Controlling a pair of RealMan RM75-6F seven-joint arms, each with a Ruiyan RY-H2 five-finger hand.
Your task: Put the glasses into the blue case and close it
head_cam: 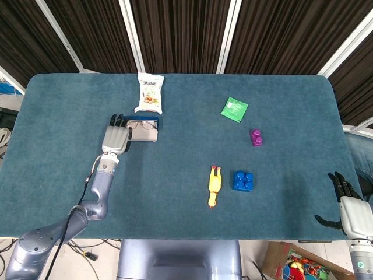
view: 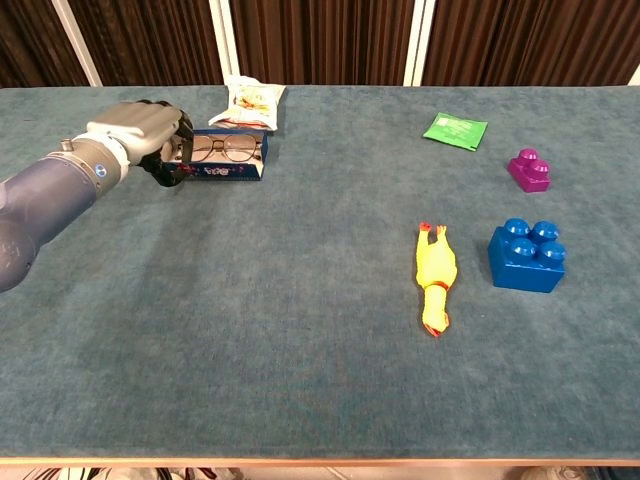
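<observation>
The blue case (head_cam: 145, 133) (view: 228, 170) lies open on the table's far left part, pale lining showing. The glasses (head_cam: 143, 123) (view: 224, 148) rest in it, lenses towards the chest camera. My left hand (head_cam: 116, 139) (view: 136, 133) sits at the case's left end, its fingers slightly curled around that end and holding nothing. Whether the fingertips touch the case I cannot tell. My right hand (head_cam: 349, 210) hangs off the table's near right corner, fingers spread and empty; the chest view does not show it.
A snack bag (head_cam: 150, 93) (view: 249, 101) lies right behind the case. To the right are a green packet (head_cam: 234, 109) (view: 455, 130), a purple brick (head_cam: 256, 137) (view: 529, 170), a blue brick (head_cam: 243, 181) (view: 527, 256) and a yellow rubber chicken (head_cam: 214, 186) (view: 434, 275).
</observation>
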